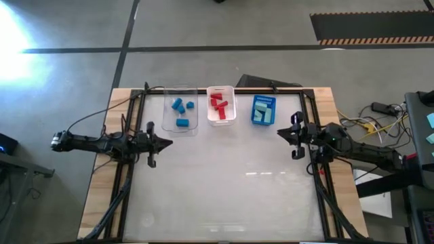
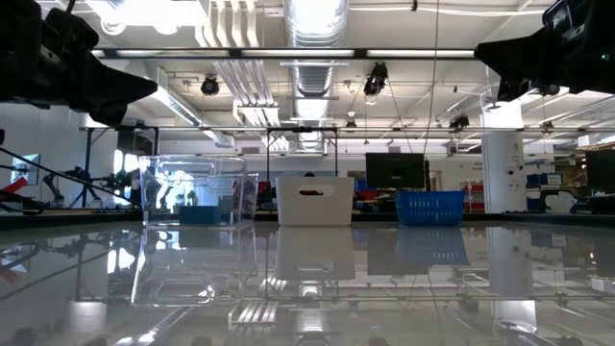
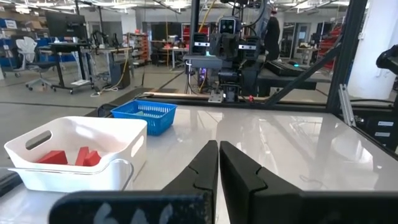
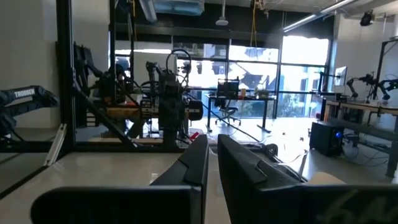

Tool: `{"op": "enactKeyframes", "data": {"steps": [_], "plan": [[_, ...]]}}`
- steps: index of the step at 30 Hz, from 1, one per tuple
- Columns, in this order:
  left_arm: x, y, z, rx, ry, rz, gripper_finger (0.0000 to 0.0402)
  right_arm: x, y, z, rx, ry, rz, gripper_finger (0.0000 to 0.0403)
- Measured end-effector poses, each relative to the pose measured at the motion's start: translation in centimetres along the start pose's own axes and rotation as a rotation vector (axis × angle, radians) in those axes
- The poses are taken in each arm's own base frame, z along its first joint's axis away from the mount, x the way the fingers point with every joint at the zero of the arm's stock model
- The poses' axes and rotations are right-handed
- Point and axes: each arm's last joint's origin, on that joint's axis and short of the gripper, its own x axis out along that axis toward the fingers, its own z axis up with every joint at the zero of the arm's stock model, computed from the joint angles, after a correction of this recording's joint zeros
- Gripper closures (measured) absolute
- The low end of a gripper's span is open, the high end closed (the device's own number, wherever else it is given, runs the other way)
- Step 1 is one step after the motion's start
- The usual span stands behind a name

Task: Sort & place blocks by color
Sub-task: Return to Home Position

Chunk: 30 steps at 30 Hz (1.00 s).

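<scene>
**Sorted, with little left to spoil but the bins themselves**

No block lies loose on the worktop point(image 1: 224, 183). The blue blocks point(image 1: 180, 107) sit in the clear bin point(image 1: 193, 127), the red blocks point(image 1: 219, 104) in the white bin point(image 1: 209, 116) and the mint blocks point(image 1: 261, 116) in the blue bin point(image 1: 265, 101).

Both arms are held up at the worktop's sides and point inward. The left jaws are pressed together and the right jaws nearly so; neither pair holds anything.

The main risk is probably at the bins. The left arm point(image 1: 102, 144) ends near the clear bin's front corner, so a swing towards the bins rather than straight back could clip that light bin and shift or tip it. The right arm point(image 1: 352, 146) ends about as near the blue bin, so a knock there looks about as likely. Its cables trail off the worktop's edge and might snag.
</scene>
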Motion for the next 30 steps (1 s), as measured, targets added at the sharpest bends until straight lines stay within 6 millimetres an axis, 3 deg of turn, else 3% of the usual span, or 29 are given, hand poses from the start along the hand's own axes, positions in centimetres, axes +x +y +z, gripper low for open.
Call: {"op": "enactKeyframes", "data": {"steps": [30], "plan": [[0.54, -0.13, -0.84, 0.025, 0.092, 0.002, 0.0402, 0.00, 0.00, 0.05, 0.000, -0.002, -0.001, 0.0376]]}}
